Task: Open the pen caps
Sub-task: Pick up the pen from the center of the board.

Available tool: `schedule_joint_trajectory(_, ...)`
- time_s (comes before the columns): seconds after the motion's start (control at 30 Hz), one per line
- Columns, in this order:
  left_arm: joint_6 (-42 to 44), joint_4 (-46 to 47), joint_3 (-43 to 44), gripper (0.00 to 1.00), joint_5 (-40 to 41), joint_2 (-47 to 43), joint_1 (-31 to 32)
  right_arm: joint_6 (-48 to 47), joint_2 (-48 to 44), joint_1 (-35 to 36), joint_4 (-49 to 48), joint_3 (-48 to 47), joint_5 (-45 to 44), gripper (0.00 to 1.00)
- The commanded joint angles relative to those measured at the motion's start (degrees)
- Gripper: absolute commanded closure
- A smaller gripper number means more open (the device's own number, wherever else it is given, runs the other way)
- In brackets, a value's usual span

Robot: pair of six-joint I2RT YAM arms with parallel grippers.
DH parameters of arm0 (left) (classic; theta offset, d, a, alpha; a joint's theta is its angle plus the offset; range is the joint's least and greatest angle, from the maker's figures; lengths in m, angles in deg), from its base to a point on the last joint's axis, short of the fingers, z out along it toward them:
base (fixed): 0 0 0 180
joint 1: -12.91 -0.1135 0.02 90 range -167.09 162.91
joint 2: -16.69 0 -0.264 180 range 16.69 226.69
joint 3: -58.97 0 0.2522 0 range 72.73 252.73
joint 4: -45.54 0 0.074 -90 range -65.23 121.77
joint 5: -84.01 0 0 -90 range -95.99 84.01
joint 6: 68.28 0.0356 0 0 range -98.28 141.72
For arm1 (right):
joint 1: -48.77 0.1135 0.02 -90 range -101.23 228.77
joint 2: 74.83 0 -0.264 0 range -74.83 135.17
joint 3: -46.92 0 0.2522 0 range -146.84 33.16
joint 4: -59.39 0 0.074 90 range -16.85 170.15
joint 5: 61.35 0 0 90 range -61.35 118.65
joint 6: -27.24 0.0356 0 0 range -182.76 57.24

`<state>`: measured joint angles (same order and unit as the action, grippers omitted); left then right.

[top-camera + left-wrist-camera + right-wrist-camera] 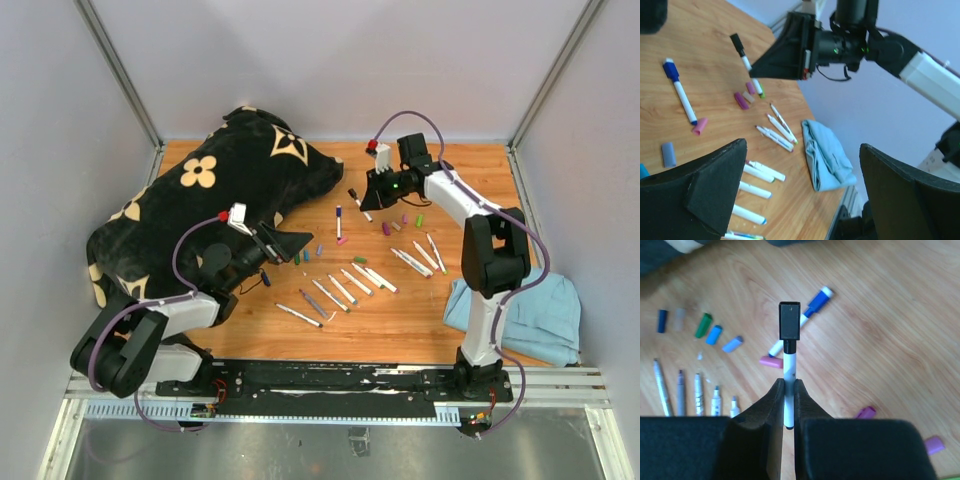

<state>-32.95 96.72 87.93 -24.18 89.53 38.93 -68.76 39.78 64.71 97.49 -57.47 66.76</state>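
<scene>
Wooden tabletop between pale walls, from above; a black cushion fills the far left and a blue cloth lies at the right edge; pens that look uncapped lie in a loose row mid-table, with loose caps just beyond them. Your left pincer hangs beside the cushion; your right pincer is farther back, over the wood.

From the left wrist, your jaws stand wide apart with nothing between them; ahead, the right pincer shows side-on, and a second pen lies on the wood with its blue cap on.

From the right wrist, the jaws are clamped on the white barrel of a pen; its black cap sticks out well past the fingertips, on and untouched.

Watch the handover, I'd say; the cap is a short stub, so if your left jaws close too low they catch barrel and the pull frees nothing; pull off-axis and the thin barrel may swivel or slide out of the right grip; come in too deep and the two pincers could knock together; a cap that pops loose may drop among the others.
</scene>
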Motion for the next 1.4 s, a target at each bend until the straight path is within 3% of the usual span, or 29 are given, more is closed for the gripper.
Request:
schedule_joint_trajectory(0.0, -2.55, 3.55, 3.40, 0.03, 6.64, 2.53, 0.45, 4.18, -6.37, -0.43, -6.04, 3.69, 7.69, 0.99)
schedule_joint_trajectory(0.23, -1.55, 0.82, 8.48, 0.03, 15.62, 4.53, 1.72, 7.40, -13.17, 1.54, -10.72, 7.81, 14.14, 0.99)
schedule_joint_trajectory(0.47, -2.32, -4.59, 15.21, 0.06, 19.74, 7.05, 2.63, 6.55, -17.93, 7.93, -11.59, 10.22, 13.70, 0.99)
schedule_joint_trajectory(0.83, -0.06, -9.18, 16.34, 0.24, 23.71, 6.17, 6.03, 2.57, -18.77, 15.13, -9.04, 9.97, 7.59, 0.99)
schedule_joint_trajectory(1.03, 0.81, -11.72, 16.49, 0.48, 24.34, 5.25, 6.76, 1.05, -18.59, 16.29, -7.96, 9.54, 5.34, 0.99)
schedule_joint_trajectory(1.37, 0.62, -13.40, 16.21, 0.48, 25.12, 4.70, 6.76, -3.21, -18.15, 18.79, -4.79, 8.59, 0.76, 0.99)
